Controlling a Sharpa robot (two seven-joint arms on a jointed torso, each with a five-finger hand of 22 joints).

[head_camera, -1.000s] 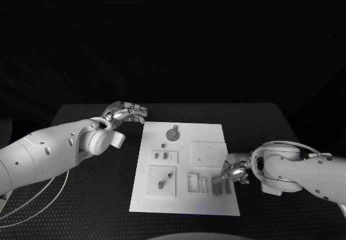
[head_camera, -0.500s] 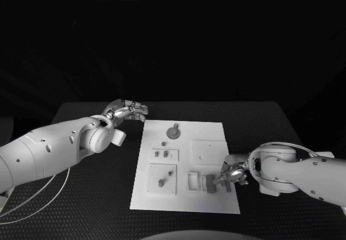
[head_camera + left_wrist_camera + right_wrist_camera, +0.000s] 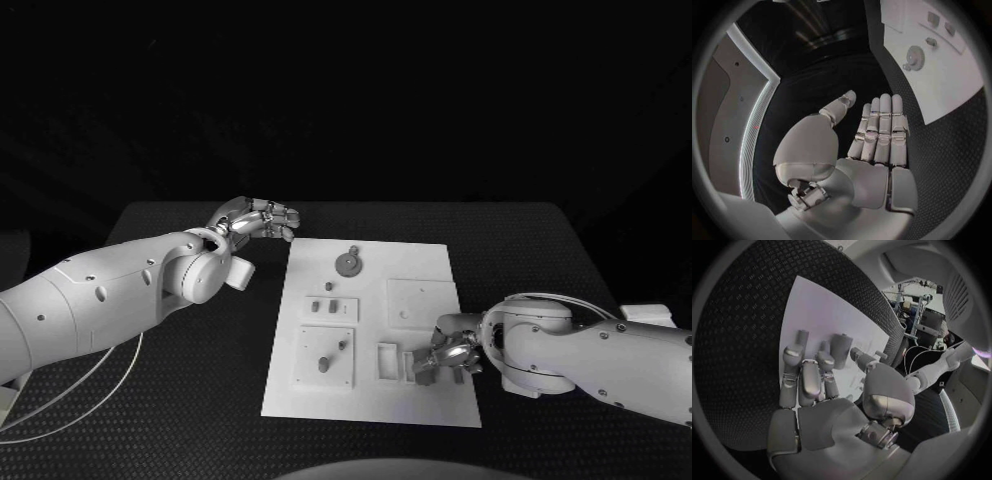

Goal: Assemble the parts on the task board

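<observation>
The white task board lies in the middle of the table. On it are a round grey part, small grey parts and pegs. At the board's near right, my right hand hovers over the board and pinches an upright grey block between thumb and finger, beside a slot frame. My left hand hovers off the board's far left corner with its fingers straight and holds nothing. The left wrist view shows the left hand, the board and the round part.
Black textured table surrounds the board. A square recess plate sits on the board just beyond my right hand. A pale cable loops under my left arm near the table's left edge.
My right hand has slid left along the board's near edge, taking the grey block toward the slot frame. My left hand has barely moved.
</observation>
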